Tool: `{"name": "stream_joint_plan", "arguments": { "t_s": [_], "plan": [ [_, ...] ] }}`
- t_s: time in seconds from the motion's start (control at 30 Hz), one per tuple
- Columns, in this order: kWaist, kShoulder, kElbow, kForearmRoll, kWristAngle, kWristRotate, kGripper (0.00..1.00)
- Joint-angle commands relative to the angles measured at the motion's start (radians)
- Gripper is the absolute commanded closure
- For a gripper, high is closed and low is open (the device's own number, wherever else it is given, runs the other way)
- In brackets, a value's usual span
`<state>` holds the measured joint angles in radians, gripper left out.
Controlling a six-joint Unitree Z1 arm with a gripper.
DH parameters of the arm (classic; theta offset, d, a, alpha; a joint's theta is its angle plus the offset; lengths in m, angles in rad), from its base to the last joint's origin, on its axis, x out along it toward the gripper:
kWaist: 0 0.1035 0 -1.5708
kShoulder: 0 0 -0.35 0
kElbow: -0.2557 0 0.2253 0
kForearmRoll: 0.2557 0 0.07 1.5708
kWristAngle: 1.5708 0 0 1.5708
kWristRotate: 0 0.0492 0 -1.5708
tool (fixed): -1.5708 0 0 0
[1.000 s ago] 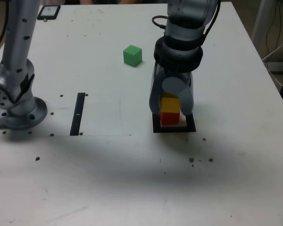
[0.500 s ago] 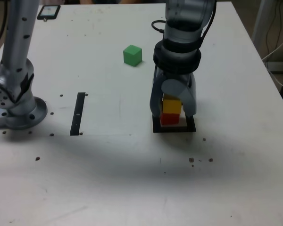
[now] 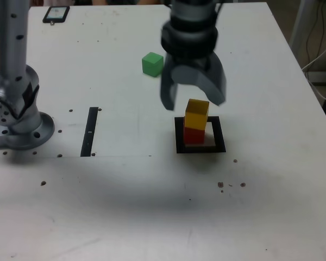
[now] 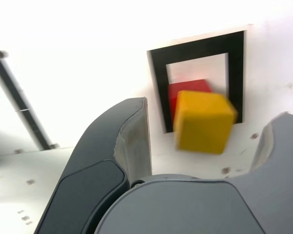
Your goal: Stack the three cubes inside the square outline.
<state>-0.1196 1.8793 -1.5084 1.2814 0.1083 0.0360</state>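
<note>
A yellow cube (image 3: pixel 196 113) rests on a red cube (image 3: pixel 193 135) inside the black square outline (image 3: pixel 180 136). The wrist view shows the same stack, the yellow cube (image 4: pixel 203 121) over the red cube (image 4: pixel 181 90) within the square outline (image 4: pixel 158 78). My gripper (image 3: pixel 193 100) hangs open just above and behind the stack, its two grey fingers spread wider than the cubes and touching neither. The green cube (image 3: pixel 152 63) sits alone on the table farther back, toward the exterior view's left of the gripper.
A thin black strip (image 3: pixel 90 131) lies on the table toward the exterior view's left. The arm's grey base (image 3: pixel 17 122) stands at the left edge. A dark phone-like object (image 3: pixel 56 13) lies at the back left corner. Small dark specks dot the white table (image 3: pixel 152 206).
The gripper let go of the yellow cube, opened wide and rose up and back from the stack. The yellow cube stays on the red one.
</note>
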Motion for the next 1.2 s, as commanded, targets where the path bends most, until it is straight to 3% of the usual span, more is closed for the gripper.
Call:
{"name": "stream_joint_plan", "arguments": {
  "t_s": [0.0,0.17,0.5,0.8,1.17],
  "plan": [
    [0.012,-0.034,-0.005,0.045,0.002,0.017,0.01],
    [0.082,-0.091,0.020,0.117,0.001,0.095,0.01],
    [0.431,-0.132,0.050,0.083,0.064,0.349,0.01],
    [0.690,-0.032,0.036,-0.024,0.082,0.533,0.01],
    [0.778,0.082,0.051,-0.140,0.098,0.604,0.01]
  ]
}}
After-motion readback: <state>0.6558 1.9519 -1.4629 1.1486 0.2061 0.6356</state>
